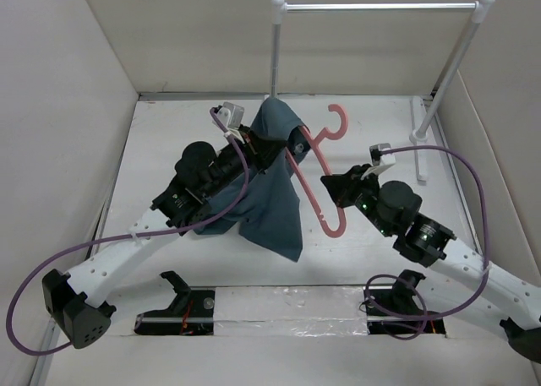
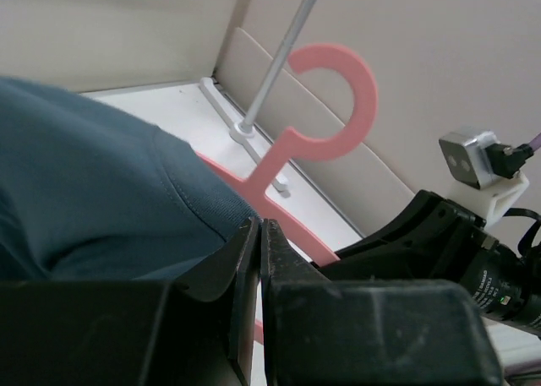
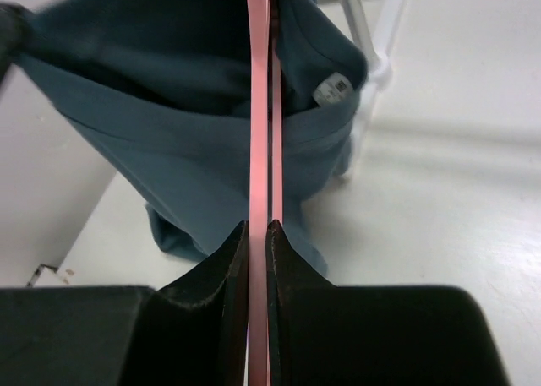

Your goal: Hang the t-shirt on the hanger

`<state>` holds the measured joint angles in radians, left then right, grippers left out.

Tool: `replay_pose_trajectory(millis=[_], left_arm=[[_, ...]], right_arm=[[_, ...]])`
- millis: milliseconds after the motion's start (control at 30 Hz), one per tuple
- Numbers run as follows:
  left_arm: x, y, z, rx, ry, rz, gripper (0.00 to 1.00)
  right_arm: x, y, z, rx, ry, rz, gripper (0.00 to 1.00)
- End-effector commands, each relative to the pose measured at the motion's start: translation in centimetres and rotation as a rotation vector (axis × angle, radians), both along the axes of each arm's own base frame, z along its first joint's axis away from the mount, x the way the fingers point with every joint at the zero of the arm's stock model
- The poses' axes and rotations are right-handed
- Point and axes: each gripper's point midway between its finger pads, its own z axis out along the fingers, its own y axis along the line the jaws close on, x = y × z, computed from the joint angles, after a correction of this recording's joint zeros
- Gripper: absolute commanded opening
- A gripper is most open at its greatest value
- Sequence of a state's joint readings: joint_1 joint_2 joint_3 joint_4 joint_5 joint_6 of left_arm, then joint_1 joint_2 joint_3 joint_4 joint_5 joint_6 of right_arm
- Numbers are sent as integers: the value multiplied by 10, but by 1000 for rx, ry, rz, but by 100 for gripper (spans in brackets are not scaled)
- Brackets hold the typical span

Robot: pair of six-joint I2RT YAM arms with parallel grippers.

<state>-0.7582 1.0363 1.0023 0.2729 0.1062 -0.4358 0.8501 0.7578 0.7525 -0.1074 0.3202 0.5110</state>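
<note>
white table [image 1: 161,149]: walled bay, rail [image 1: 380,7] behind.
t-shirt [image 1: 270,192]: hung mid-air between the arms, one hanger end inside its opening.
hanger [image 2: 286,152]: we noted it edge-on, so cloth could slide over.
left gripper [image 2: 258,259]: pinched on the t-shirt edge, spreading the opening.
right gripper [image 3: 258,251]: clamped on the hanger bar, steadying it.

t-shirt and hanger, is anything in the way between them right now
Nothing visible does. The right hand grips the hanger, and in the right wrist view its arm runs straight into the open neck of the t-shirt. The left hand pinches the cloth beside the hanger.
</note>
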Motion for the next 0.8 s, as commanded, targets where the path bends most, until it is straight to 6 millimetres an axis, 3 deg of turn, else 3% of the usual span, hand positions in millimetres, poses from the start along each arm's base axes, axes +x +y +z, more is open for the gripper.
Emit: replay_pose_trajectory(millis=[0, 67, 100, 167, 200, 267, 333, 367, 433, 500, 533, 667, 767], left_arm=[[-26, -2, 38, -100, -87, -101, 0], [-25, -7, 30, -78, -77, -124, 0], [-30, -13, 28, -66, -81, -165, 0], [-31, -22, 28, -56, -83, -211, 0], [-38, -27, 29, -56, -87, -258, 0], [-39, -33, 28, -49, -85, -295, 0], [-52, -46, 29, -11, -83, -312, 0], [-54, -54, 25, 25, -83, -303, 0], [-69, -67, 26, 87, -105, -277, 0], [-69, -69, 27, 106, -115, -208, 0], [-83, -73, 29, 99, -120, -231, 0], [-87, -44, 52, 13, -137, -136, 0], [-92, -29, 51, -18, -117, -123, 0]], right_arm=[[11, -1, 95, 244, -260, -101, 0], [13, 13, 95, 236, -295, -85, 0], [13, 20, 104, 270, -324, -70, 0], [20, 44, 90, 243, -320, -32, 0], [17, 54, 97, 284, -345, -9, 0], [23, 81, 71, 253, -329, 29, 0], [21, 88, 79, 318, -389, 30, 0], [25, 92, 65, 308, -387, 21, 0], [27, 87, 74, 354, -425, -8, 0], [24, 80, 86, 390, -474, -23, 0], [24, 77, 89, 385, -489, -31, 0], [18, 62, 108, 387, -537, -55, 0], [21, 48, 113, 376, -538, -75, 0]])
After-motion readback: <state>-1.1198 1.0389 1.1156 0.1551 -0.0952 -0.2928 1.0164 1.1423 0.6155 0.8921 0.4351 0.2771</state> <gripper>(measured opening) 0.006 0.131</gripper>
